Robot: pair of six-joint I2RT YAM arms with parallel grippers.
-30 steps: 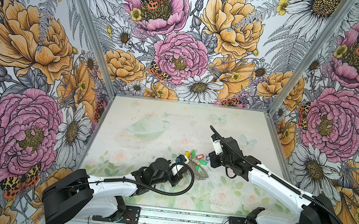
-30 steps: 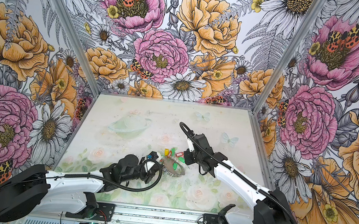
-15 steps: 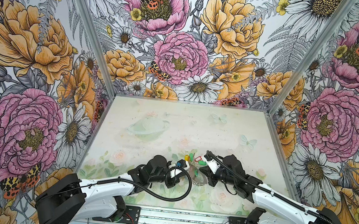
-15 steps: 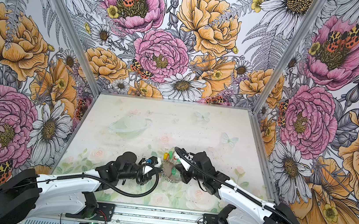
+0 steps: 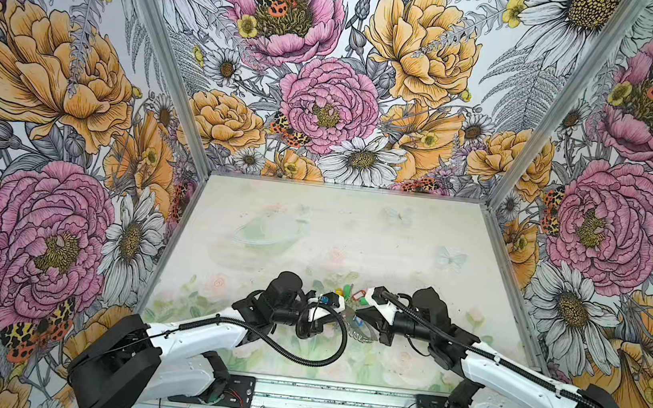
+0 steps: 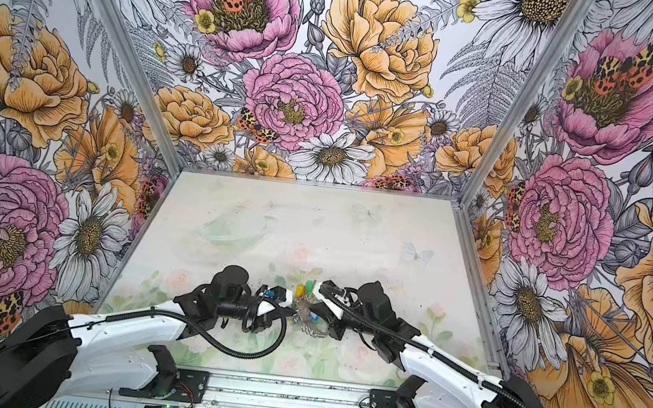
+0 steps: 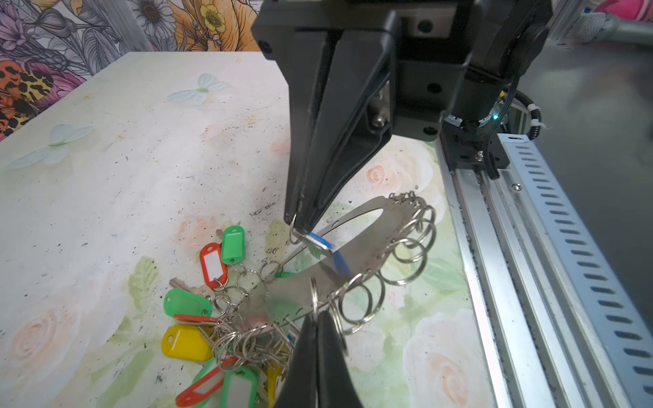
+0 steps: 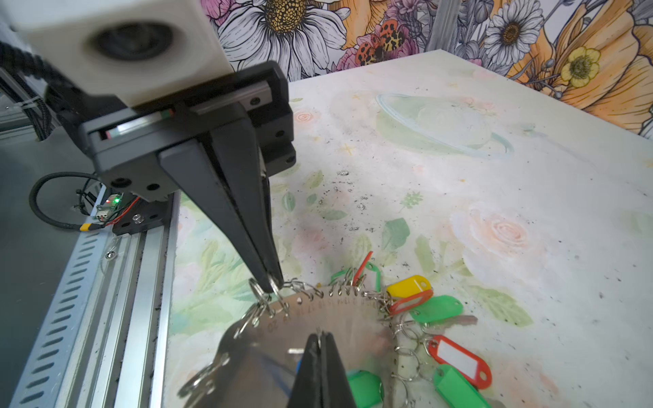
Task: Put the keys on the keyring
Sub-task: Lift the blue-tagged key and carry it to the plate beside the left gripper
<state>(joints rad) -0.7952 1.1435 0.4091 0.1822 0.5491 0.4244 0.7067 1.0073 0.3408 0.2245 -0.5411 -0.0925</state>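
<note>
The large flat grey metal oval keyring [image 7: 371,243] lies near the middle of the front edge of the pale flower-printed table [image 7: 141,159]. The small oblong plastic keys in red, green and yellow [image 7: 187,303] are fanned on its side toward the back edge. The band looks stiff, thin and smooth, so I judge it slides easily and is better taken by a fringe ring. The left gripper [image 8: 270,282] has its fingers pressed together on one small silver ring [image 8: 256,288] at the band's edge, and the right gripper [image 7: 300,226] pinches the ring end of a blue plastic key tag [image 7: 323,243] above the central hole (light, springy ring, best gripped close to it).
</note>
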